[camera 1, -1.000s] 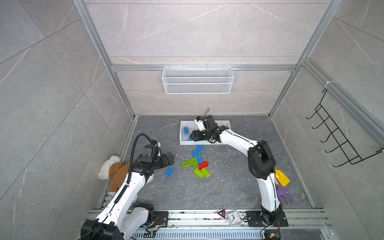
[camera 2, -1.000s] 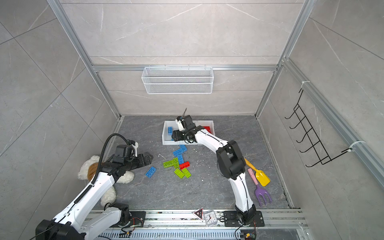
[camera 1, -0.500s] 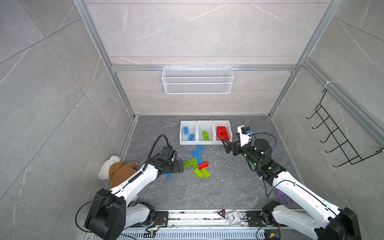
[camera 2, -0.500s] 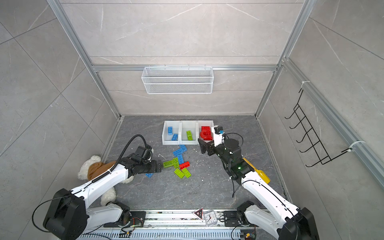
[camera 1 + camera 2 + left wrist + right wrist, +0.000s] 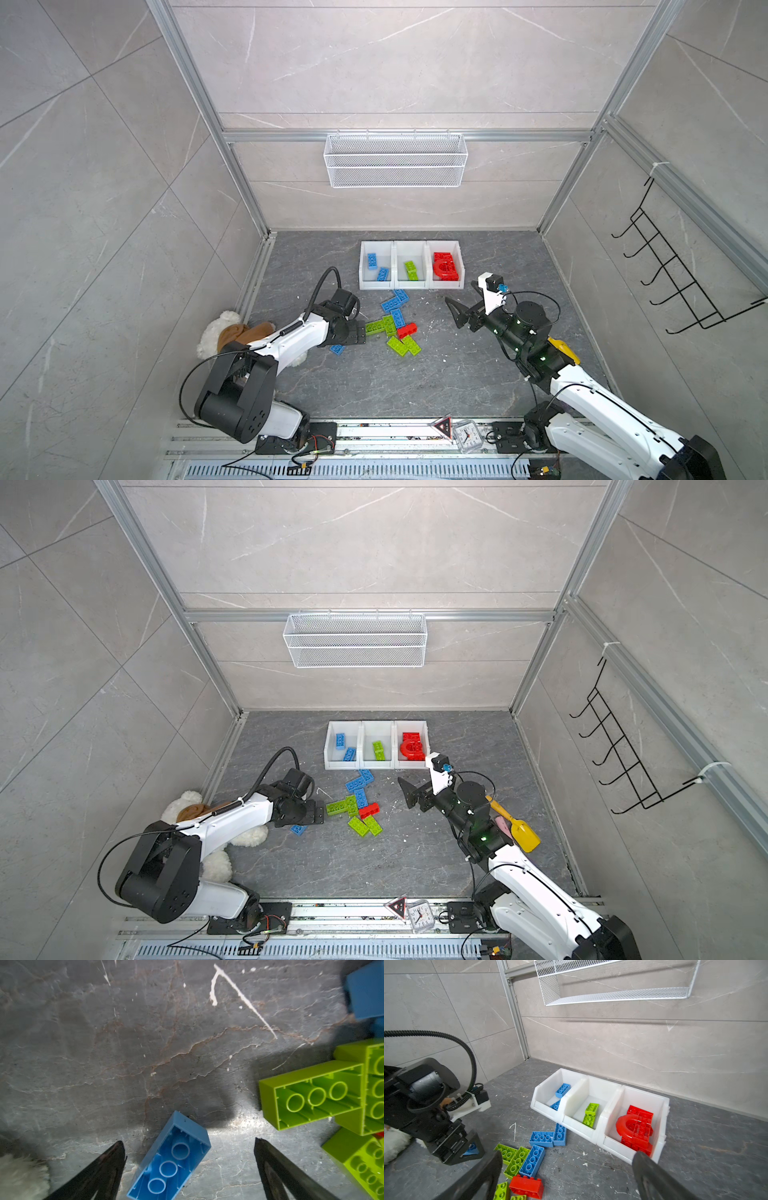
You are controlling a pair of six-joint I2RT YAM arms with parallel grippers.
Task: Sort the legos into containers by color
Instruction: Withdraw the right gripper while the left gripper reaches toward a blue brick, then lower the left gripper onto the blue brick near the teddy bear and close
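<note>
Both sets of jaws stood wide, empty. The left gripper (image 5: 189,1141) straddled the upturned blue brick (image 5: 172,1159) left of the pile (image 5: 395,324); likely next: lowering, closing, then carrying it to the leftmost bin (image 5: 376,286).

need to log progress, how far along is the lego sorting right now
Partly done: the blue bin holds two blue bricks, the green bin two green, the red bin several red pieces. In hand: nothing; the open left gripper straddles a blue brick, the right gripper is open and empty. Left on the floor: four blue, four green, one red brick.
</note>
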